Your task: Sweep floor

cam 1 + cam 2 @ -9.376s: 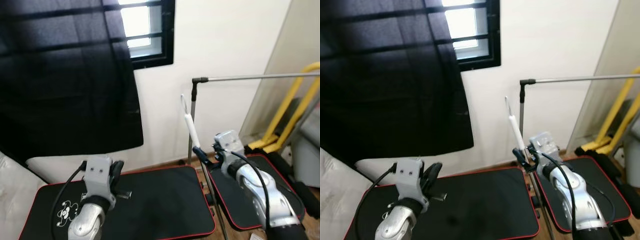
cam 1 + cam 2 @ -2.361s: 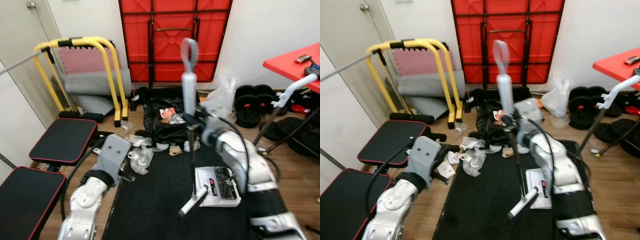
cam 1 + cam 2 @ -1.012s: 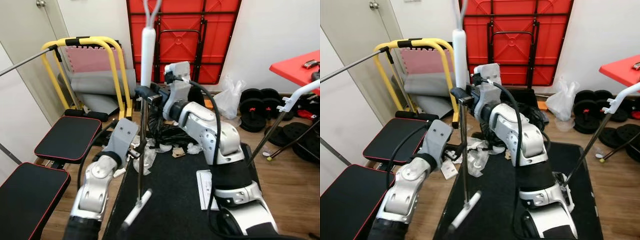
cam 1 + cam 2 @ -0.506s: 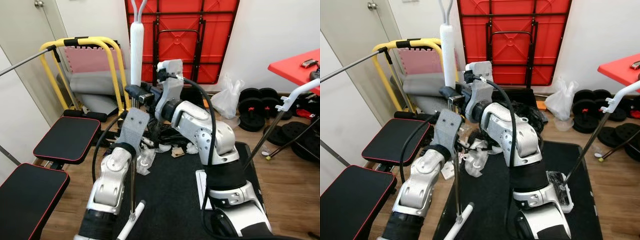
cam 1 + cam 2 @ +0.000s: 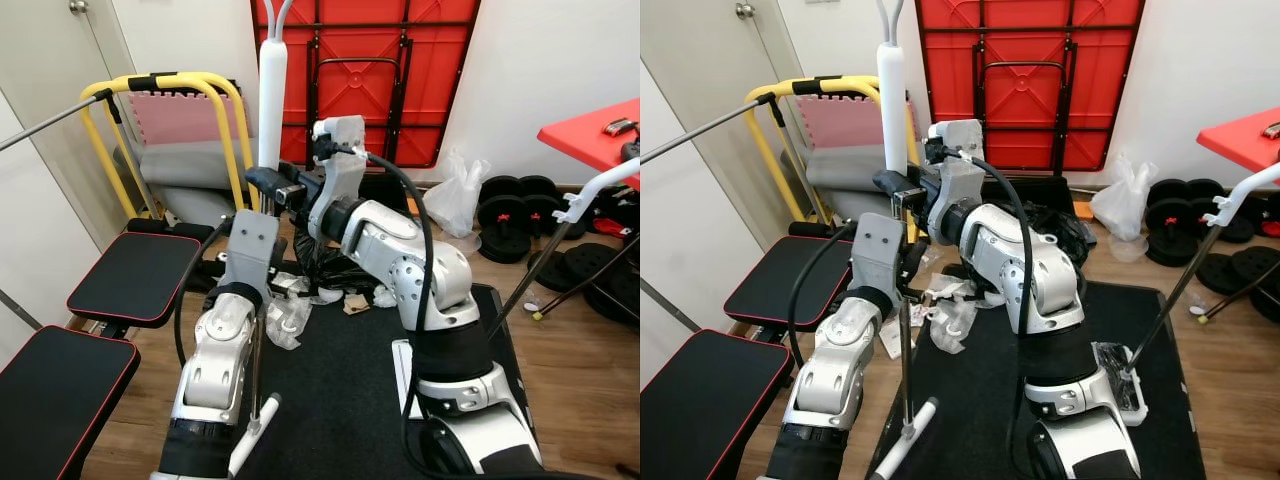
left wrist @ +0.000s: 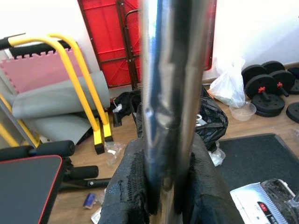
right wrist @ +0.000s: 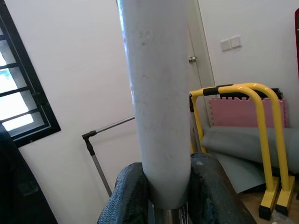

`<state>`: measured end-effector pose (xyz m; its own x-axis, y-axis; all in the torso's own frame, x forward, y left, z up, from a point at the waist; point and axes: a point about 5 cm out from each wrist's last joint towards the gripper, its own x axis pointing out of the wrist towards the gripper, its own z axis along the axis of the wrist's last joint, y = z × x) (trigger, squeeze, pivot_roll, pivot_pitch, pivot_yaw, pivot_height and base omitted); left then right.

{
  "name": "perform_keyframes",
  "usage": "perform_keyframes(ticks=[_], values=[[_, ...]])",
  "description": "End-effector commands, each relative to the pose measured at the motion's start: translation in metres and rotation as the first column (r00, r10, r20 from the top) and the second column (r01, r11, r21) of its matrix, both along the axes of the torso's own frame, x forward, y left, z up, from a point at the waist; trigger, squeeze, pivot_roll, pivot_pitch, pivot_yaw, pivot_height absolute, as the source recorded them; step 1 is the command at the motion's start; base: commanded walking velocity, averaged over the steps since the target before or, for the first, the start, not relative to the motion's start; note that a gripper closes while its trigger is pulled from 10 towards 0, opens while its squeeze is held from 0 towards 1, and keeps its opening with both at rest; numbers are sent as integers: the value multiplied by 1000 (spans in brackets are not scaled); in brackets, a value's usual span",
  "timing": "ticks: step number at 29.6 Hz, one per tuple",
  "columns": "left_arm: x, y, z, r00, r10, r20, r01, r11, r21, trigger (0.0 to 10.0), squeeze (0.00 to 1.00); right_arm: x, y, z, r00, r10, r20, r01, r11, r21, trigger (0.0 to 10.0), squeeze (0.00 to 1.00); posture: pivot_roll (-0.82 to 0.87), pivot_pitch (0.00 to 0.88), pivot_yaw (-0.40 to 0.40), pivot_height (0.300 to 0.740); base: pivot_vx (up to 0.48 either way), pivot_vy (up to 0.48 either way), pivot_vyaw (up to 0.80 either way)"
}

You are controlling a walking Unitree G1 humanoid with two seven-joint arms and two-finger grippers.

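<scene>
Chrome and white, the broom [image 5: 272, 100] stands nearly upright in the centre-left of the head views, its white grip reaching the top edge and its thin metal shaft running down to a white head [image 5: 907, 437] near the bottom of the frame, at the left edge of a black floor mat [image 5: 345, 380]. The right gripper [image 5: 896, 186] sits in the upper middle, its two black fingers [image 7: 126, 193] pressed tight against either side of the bottom end of the white grip. The left gripper [image 5: 262, 290] is lower, just left of centre, and its fingers [image 6: 124, 186] are likewise closed hard on the bare metal shaft, with no gap showing. Behind the arms, in the middle of the frame, a black rubbish bag [image 6: 212, 119] lies open with crumpled paper scraps [image 5: 290, 310] scattered at the mat's far edge. Yellow rails [image 5: 215, 120] stand at upper left, a red folded table [image 5: 400, 70] leans against the back wall, and dumbbell weights [image 5: 510, 215] lie at right.
</scene>
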<state>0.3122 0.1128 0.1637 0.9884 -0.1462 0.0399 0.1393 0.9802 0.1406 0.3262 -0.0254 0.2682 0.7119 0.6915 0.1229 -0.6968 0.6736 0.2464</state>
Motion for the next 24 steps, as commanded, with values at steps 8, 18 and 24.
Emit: perform_keyframes(ticks=[8, 18, 24], values=[[-4, 6, -4, 999, -24, -34, 22, 997, -71, 0, 0, -4, -14, 13, 996, 30, 90, -32, 999, 16, 10000, 784, -116, 0, -28, 740, 0, 0, 0], [-24, 13, 6, 936, -351, 6, 350, 935, 58, 0, 0, -37, -79, 11, 855, 480, 196, -437, 871, -226, 10000, 996, -124, 0, -26, 740, 0, 0, 0], [-63, 7, -4, 707, -693, -138, 707, 691, 152, 0, 0, -49, -117, 15, 777, 599, 194, -534, 790, -302, 10000, 0, -119, 0, -16, 740, 0, 0, 0]])
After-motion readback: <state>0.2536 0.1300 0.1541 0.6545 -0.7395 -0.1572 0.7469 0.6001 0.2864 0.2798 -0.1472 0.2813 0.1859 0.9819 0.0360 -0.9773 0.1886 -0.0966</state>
